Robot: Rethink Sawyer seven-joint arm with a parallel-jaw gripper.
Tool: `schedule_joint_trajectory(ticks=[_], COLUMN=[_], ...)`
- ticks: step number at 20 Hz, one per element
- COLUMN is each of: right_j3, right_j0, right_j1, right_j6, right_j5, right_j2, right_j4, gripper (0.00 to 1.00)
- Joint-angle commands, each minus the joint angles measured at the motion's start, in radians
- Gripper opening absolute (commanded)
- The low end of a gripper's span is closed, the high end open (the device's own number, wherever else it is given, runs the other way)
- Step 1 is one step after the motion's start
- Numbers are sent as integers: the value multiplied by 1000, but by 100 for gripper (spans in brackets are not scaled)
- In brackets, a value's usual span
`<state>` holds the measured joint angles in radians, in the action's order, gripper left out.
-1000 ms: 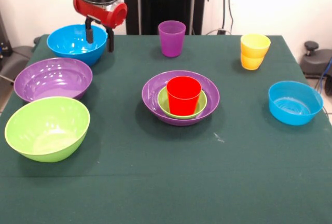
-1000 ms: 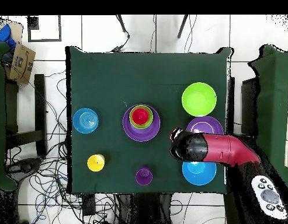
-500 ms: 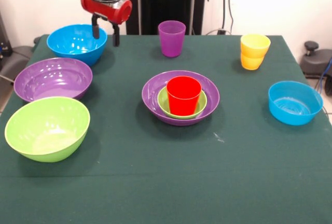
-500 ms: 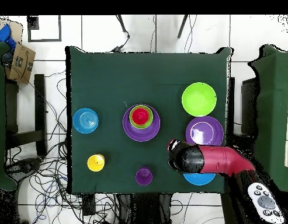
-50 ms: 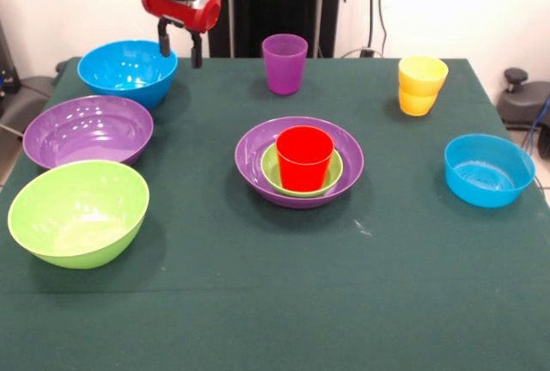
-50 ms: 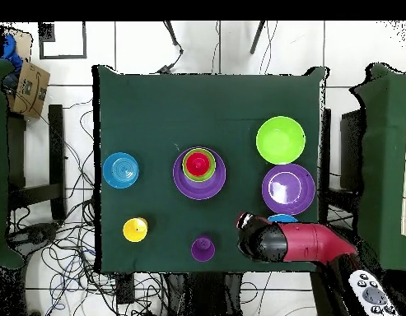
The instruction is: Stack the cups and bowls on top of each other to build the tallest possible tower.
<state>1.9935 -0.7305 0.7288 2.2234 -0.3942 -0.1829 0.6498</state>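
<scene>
Front view: tower (image 5: 300,165) three pieces high, most ware loose
Gripper (image 5: 179,46) open and empty beside large blue bowl (image 5: 127,70)

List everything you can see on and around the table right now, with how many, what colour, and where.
Table: one, dark green cloth.
Tower: one; large purple bowl holding small green bowl holding red cup, table centre.
Purple cup: one, upright, behind the tower.
Yellow cups: two, nested, far right in the front view.
Small blue bowl: one, right edge.
Large blue bowl: one, far left.
Second large purple bowl: one, left, in front of the large blue bowl.
Lime green bowl: one, near left.
Cables: many, floor around the table.
Gripper: one, red and black, open, raised beside the large blue bowl.
</scene>
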Motion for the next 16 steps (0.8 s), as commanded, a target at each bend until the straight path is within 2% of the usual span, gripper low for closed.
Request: schedule_joint_trajectory(ticks=[1, 5, 8, 11, 16], right_j3=[-12, -48, -113, -149, -158], right_j0=[3, -12, 25, 56, 52], right_j1=[-150, -194, -272, -317, -323], right_j6=[-28, -28, 24, 53, 25], right_j5=[119, 148, 209, 242, 229], right_j2=[25, 44, 83, 97, 86], right_j4=[148, 192, 219, 214, 194], gripper=[100, 100, 100, 100, 100])
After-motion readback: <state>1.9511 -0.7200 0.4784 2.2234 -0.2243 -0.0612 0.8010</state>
